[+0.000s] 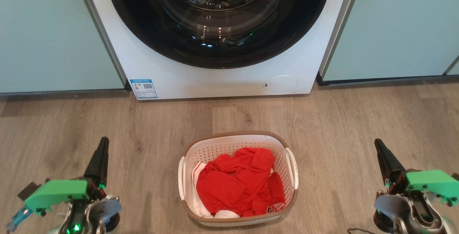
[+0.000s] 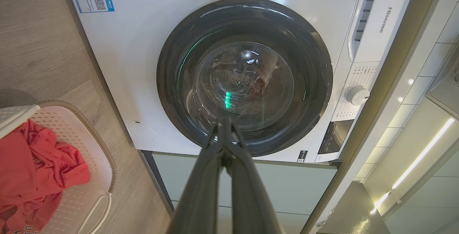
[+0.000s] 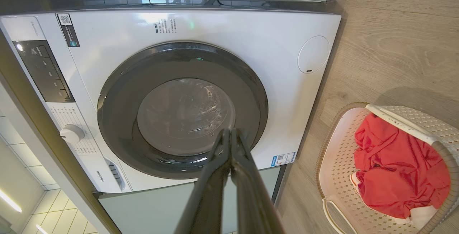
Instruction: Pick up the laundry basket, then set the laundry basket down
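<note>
The laundry basket point(image 1: 215, 149) sits well apart between the two jaws, both pressed together.

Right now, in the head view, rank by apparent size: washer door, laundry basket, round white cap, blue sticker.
1. washer door, even cropped by the frame
2. laundry basket
3. round white cap and blue sticker look alike; no ranking between them

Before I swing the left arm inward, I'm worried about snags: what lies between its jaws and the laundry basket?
Only bare wood floor, as the head view shows, right up to the laundry basket.
</note>
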Available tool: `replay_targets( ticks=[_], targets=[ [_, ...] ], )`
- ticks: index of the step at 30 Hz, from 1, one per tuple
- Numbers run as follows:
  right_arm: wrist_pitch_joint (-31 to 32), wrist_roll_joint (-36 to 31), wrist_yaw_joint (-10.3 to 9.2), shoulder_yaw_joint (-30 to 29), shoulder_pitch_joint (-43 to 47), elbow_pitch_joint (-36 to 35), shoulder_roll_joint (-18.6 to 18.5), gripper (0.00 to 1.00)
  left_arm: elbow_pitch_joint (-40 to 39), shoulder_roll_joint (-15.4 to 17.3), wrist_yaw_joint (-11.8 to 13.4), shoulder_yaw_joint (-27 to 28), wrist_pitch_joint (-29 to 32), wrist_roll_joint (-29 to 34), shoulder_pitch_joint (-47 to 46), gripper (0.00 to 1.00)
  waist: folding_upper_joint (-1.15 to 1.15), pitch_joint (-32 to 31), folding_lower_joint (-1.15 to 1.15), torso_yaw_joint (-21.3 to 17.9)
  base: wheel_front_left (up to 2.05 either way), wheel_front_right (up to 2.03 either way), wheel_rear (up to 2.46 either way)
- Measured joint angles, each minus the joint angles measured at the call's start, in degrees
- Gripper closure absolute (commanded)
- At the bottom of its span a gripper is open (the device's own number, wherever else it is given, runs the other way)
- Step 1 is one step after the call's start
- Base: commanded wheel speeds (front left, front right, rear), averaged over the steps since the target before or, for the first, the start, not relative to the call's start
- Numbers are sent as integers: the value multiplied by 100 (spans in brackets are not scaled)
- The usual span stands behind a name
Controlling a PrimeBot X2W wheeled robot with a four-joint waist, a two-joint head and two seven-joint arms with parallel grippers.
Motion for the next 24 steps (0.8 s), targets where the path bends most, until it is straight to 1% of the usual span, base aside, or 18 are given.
replay_targets(
  ticks=[10,11,17,24],
  targets=[
    [0,0,0,0,0,0,0,100,0,0,0,0,0,0,0,100,0,0,0,0,0,0,0],
    [-1,0,0,2,2,12,2,0,14,-1,5,-4,-1,-1,3,0,0,0,0,0,0,0,0],
    [-11,2,0,30,338,454,49,0,464,-55,8,-23,-9,-1,410,0,0,3,0,-2,0,0,0],
    [-119,-4,0,31,375,374,49,0,435,-73,8,-22,-111,-1,429,0,0,2,0,-9,0,0,0]
  ],
)
